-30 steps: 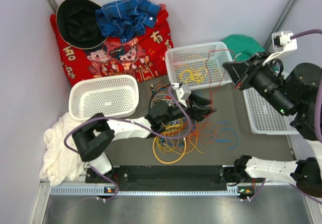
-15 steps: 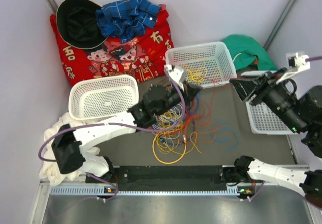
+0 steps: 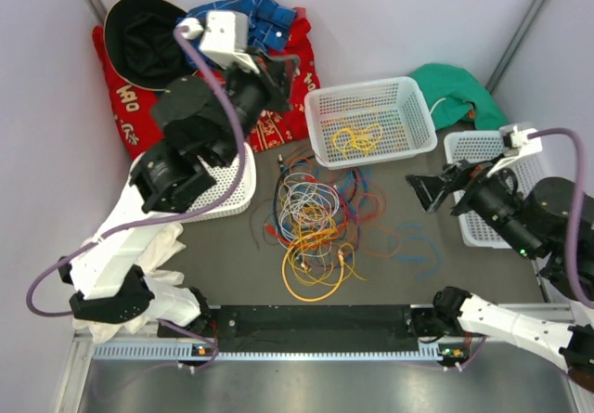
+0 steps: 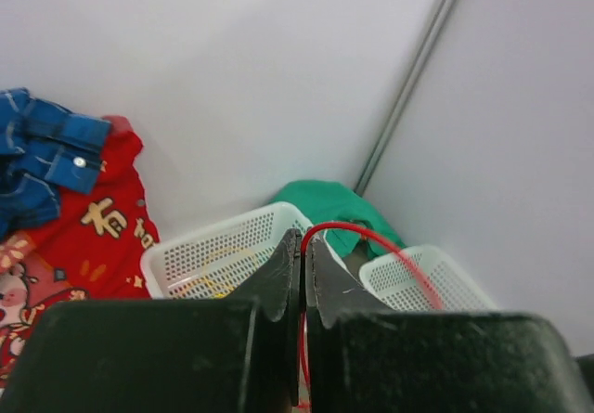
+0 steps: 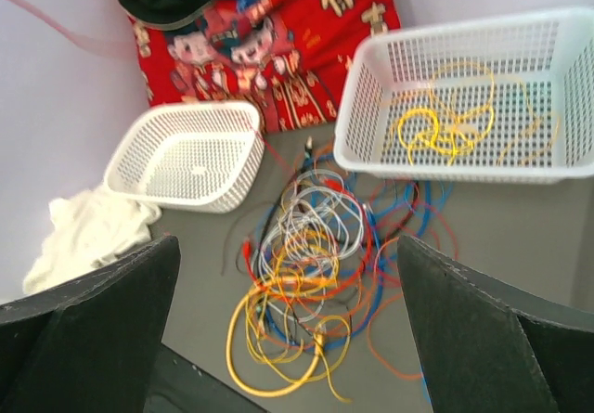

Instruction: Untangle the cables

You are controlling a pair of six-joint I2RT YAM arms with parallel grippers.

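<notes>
Cables [image 3: 316, 232]: a many-coloured tangle at the centre of the bench [image 3: 232, 255], near a white basket [image 3: 320, 130] holding a yellow cable [image 3: 357, 137]; left tool [image 4: 303, 246], high over the red cloth [image 4: 93, 246], pinched shut on a red cable [image 4: 371, 241]; right tool [image 5: 286, 246], right of the tangle, fingers spread wide, empty.

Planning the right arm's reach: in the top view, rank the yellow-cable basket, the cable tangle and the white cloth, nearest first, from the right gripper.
1. yellow-cable basket, just beyond right gripper.
2. cable tangle, centre.
3. white cloth, far left.
</notes>
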